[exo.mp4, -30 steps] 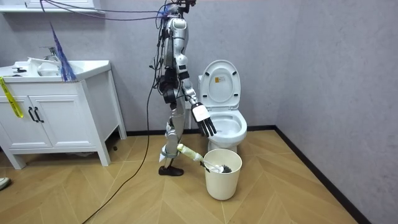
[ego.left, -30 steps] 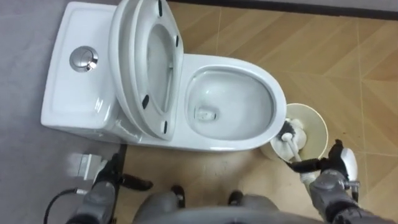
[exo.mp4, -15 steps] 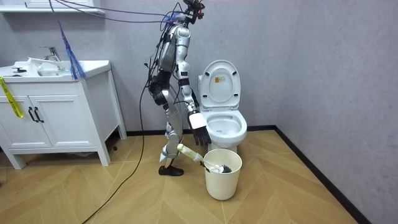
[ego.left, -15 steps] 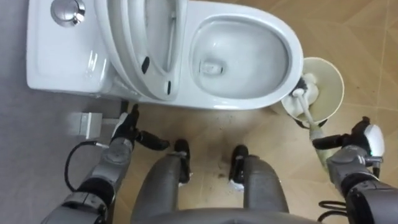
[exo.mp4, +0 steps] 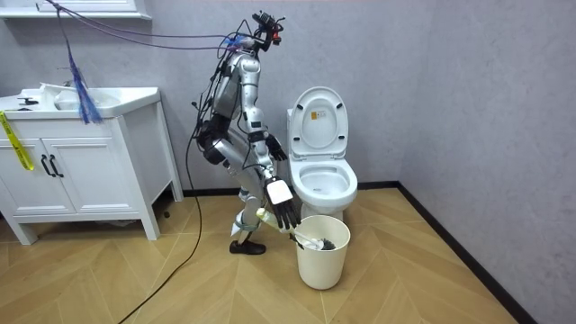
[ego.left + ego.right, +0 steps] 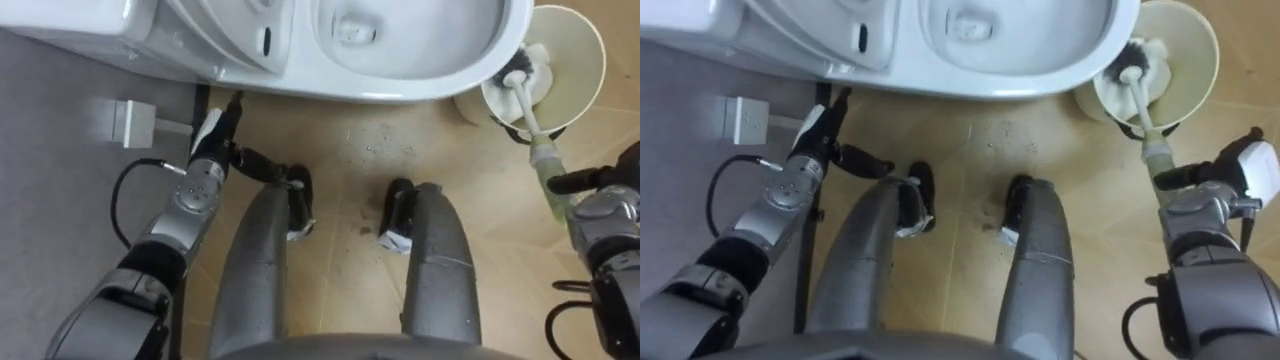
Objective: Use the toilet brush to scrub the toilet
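The robot is bent forward at the waist with both arms lowered in front of the body. The left arm is bent at the elbow, and the left hand (image 6: 214, 143) is relaxed, with the thumb standing off to one side of the loosely extended fingers. The right arm reaches down, wrist above the fingers, and the right hand (image 6: 1225, 185) has straight, spread fingers pointing downward.
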Motion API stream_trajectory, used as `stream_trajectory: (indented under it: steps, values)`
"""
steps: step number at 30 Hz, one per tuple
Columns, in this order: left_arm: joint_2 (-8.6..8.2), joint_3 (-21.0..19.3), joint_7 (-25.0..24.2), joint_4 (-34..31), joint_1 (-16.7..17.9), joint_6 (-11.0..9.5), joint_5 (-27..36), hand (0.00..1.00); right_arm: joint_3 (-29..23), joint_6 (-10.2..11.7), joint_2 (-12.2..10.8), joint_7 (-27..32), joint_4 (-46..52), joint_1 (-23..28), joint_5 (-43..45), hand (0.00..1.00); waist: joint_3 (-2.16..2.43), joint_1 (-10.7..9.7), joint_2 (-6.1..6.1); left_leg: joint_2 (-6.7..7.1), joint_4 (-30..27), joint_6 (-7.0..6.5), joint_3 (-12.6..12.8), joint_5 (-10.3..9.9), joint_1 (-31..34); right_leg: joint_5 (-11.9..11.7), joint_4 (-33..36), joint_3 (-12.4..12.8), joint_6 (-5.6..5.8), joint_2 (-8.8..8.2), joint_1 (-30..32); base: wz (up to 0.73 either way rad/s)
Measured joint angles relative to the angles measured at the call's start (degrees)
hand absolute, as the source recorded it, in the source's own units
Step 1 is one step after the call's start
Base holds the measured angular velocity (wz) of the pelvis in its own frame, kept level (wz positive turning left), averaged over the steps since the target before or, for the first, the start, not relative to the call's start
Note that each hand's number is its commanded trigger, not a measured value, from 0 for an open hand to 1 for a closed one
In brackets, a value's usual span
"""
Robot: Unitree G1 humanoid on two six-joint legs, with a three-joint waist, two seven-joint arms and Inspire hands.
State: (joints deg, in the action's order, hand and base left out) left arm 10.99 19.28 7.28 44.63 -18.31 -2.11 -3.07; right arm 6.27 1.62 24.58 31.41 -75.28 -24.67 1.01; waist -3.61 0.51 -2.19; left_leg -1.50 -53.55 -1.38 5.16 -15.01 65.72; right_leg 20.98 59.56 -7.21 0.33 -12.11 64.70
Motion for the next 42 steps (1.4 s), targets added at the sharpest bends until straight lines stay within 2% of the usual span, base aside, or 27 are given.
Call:
stream_trajectory:
  steps: [4, 11, 16, 23, 24, 25, 26, 31, 39, 42]
  values:
    - [0.00, 1.4, 0.0, -1.7, -0.1, 0.0, -0.4, 0.00, 2.4, -0.4, 0.1, -1.8, 0.4, -0.2, -3.0, 0.00, 0.04, 0.3, -0.39, -0.81, -3.3, 0.00, 0.8, -0.9, 3.1, 0.5, 3.5, 1.0, -0.73, 0.17, 3.7, -0.07]
    - [0.66, 3.8, 0.0, -4.3, -0.3, 0.0, -0.9, 0.00, 4.7, -0.4, 0.5, -4.9, 0.4, -0.7, -5.3, 0.00, 0.15, 0.7, -1.03, -0.83, -6.0, -0.01, 1.3, -1.2, 6.3, 1.4, 7.2, 1.9, -1.91, -0.38, 7.6, 0.01]
    - [0.74, 4.8, 0.0, -4.4, -0.5, 0.0, -1.0, 0.00, 5.0, -0.4, 0.7, -5.4, 0.5, -1.1, -5.8, 0.00, 0.17, 0.7, -1.08, -0.77, -7.3, -0.05, 1.3, -1.8, 7.0, 2.2, 8.7, 2.0, -1.93, -0.90, 8.4, 0.04]
    - [1.01, 4.9, 0.0, -5.8, -0.3, 0.0, -1.0, 0.00, 6.1, -0.4, 2.9, -6.7, 2.0, -0.1, -9.1, 0.00, 0.29, 1.4, -1.36, -0.74, -8.2, -0.16, 1.4, -2.5, 8.1, 2.9, 9.5, 2.0, -1.83, -0.95, 9.3, 0.01]
    - [1.01, 5.0, 0.0, -5.8, -0.3, 0.0, -1.0, 0.00, 6.1, -0.4, 2.9, -6.7, 2.0, 0.0, -9.5, 0.28, 0.30, 1.4, -1.39, -0.75, -8.2, -0.18, 1.5, -2.5, 8.2, 2.9, 9.5, 2.0, -1.78, -0.94, 9.4, 0.00]
    - [1.01, 5.0, 0.0, -5.8, -0.3, 0.0, -1.0, 0.00, 6.2, -0.4, 2.9, -6.7, 2.0, 0.1, -9.5, 0.80, 0.32, 1.4, -1.41, -0.77, -8.2, -0.19, 1.5, -2.5, 8.2, 2.9, 9.5, 2.0, -1.74, -0.94, 9.4, 0.04]
    - [1.05, 5.0, 0.0, -5.9, -0.2, 0.0, -1.0, 0.00, 6.2, -0.4, 2.9, -6.7, 2.3, 0.4, -9.5, 1.00, 0.35, 1.4, -1.48, -0.82, -8.2, -0.25, 1.6, -2.6, 8.2, 3.0, 9.6, 2.0, -1.68, -0.94, 9.4, 0.03]
    - [1.56, 5.0, 0.0, -7.1, 0.4, 0.0, -1.1, 0.00, 6.1, -0.4, 3.7, -6.7, 3.1, 0.6, -7.5, 1.00, 0.39, 1.3, -1.52, -0.77, -9.1, -0.67, 2.7, -2.9, 8.9, 3.7, 11.2, 2.5, -1.66, -1.80, 10.6, 0.06]
    - [2.03, 7.4, 0.0, -7.5, 0.7, 0.0, -0.9, 0.00, 9.3, -0.5, 4.0, -7.1, 3.2, 1.1, -8.0, 1.00, 0.53, 1.4, -1.77, -0.84, -10.0, -0.70, 2.9, -3.1, 9.0, 4.2, 12.4, 2.8, -1.61, -1.88, 10.7, 0.01]
    - [2.00, 8.1, 0.0, -7.5, 1.2, 0.0, -0.9, 0.00, 9.5, -1.6, 4.0, -7.5, 2.9, 1.2, -8.7, 1.00, 0.53, 1.4, -1.77, -0.85, -10.0, -0.70, 2.9, -3.1, 9.0, 4.2, 12.4, 2.7, -1.62, -1.88, 10.7, 0.00]
